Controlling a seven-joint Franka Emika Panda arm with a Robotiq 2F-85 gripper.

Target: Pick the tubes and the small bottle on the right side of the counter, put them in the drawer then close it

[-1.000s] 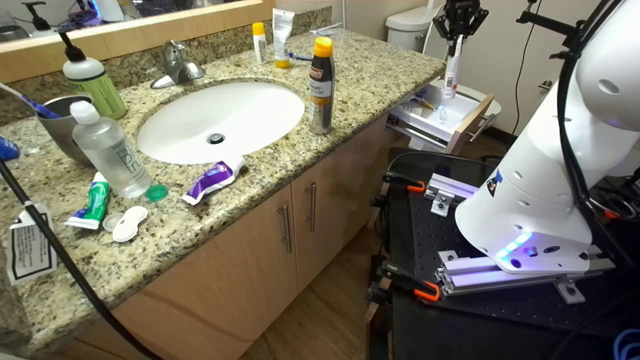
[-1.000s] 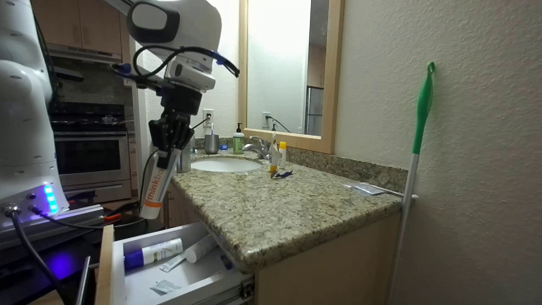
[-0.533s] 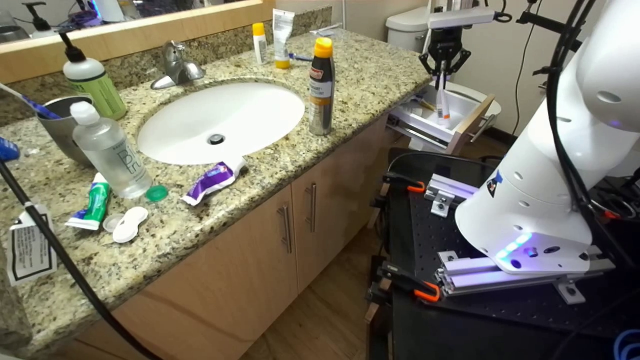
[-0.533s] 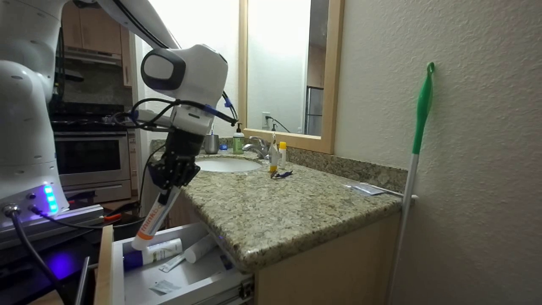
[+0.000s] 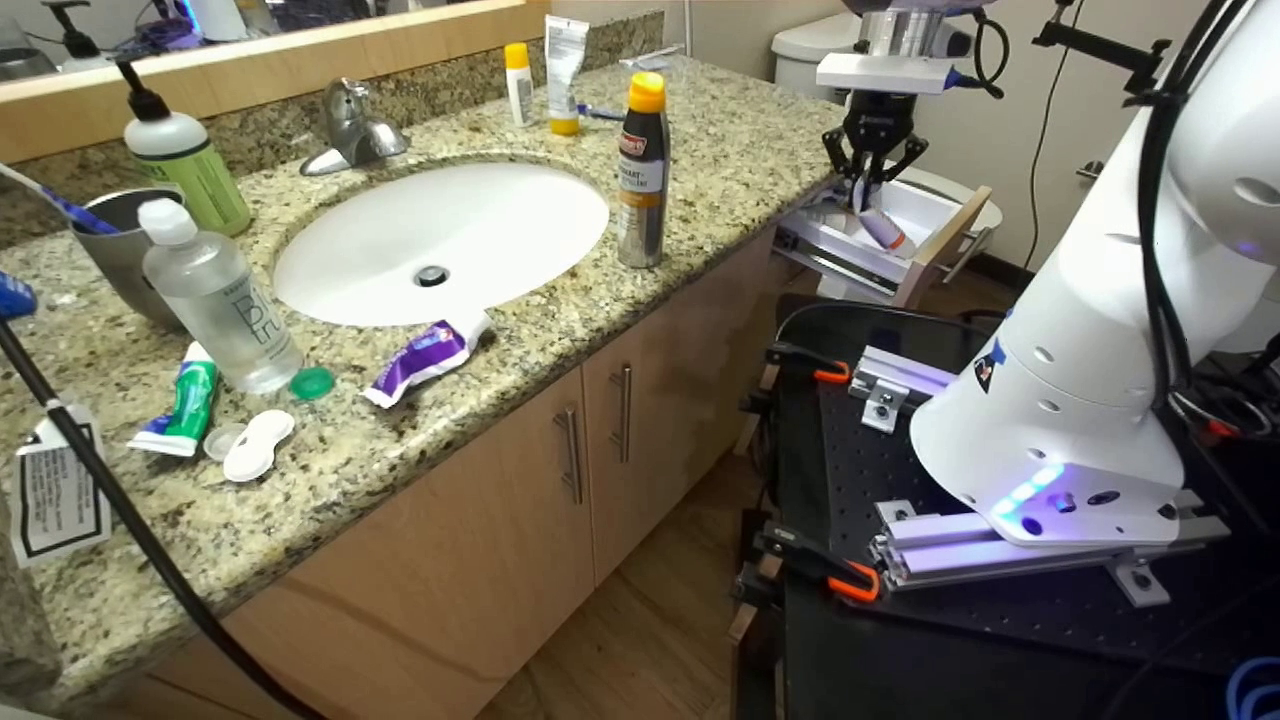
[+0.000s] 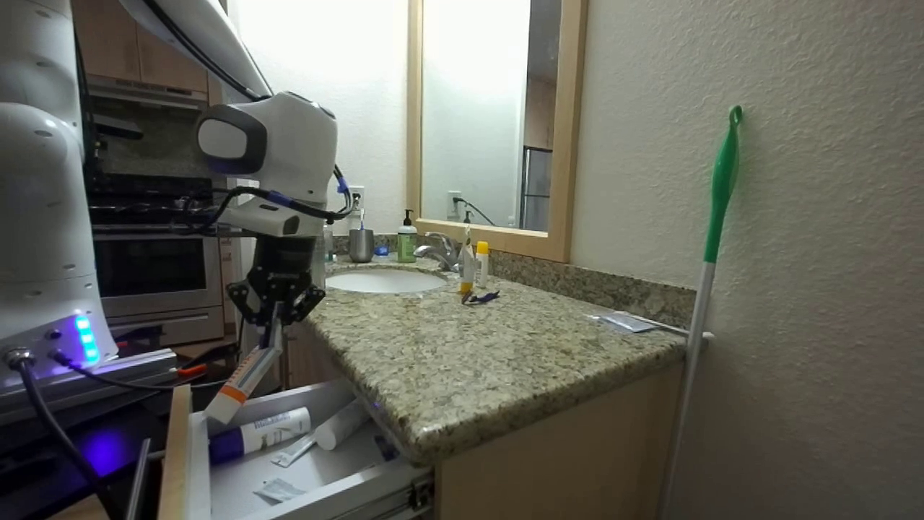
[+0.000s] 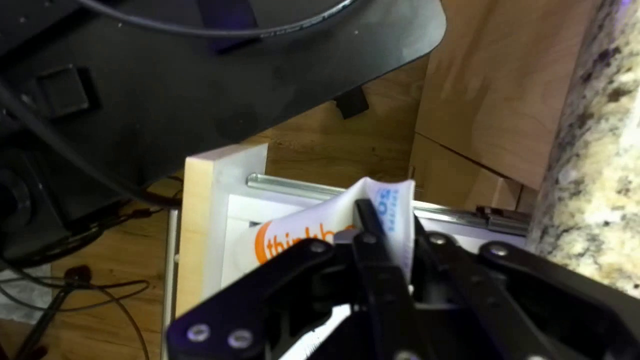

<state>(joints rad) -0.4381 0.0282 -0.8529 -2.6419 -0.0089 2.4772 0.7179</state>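
My gripper is shut on a white tube with an orange band, pinching its flat end; the wrist view shows the tube bent at the fingers. In an exterior view the tube slants down over the open drawer, its cap end near the front wall; I cannot tell if it touches. The drawer also shows in the wrist view. A white tube with a yellow-orange cap and a small white bottle with a yellow cap stand on the counter behind the sink.
The drawer holds a white tube with a blue cap, a white cylinder and small sachets. The counter edge overhangs the drawer's back. A tall grey yellow-capped can stands by the sink. A razor lies on the counter.
My gripper has come down to the drawer with the tube. The tube's cap end has dropped from above the drawer to its front wall, and the tube now bends at the fingers.
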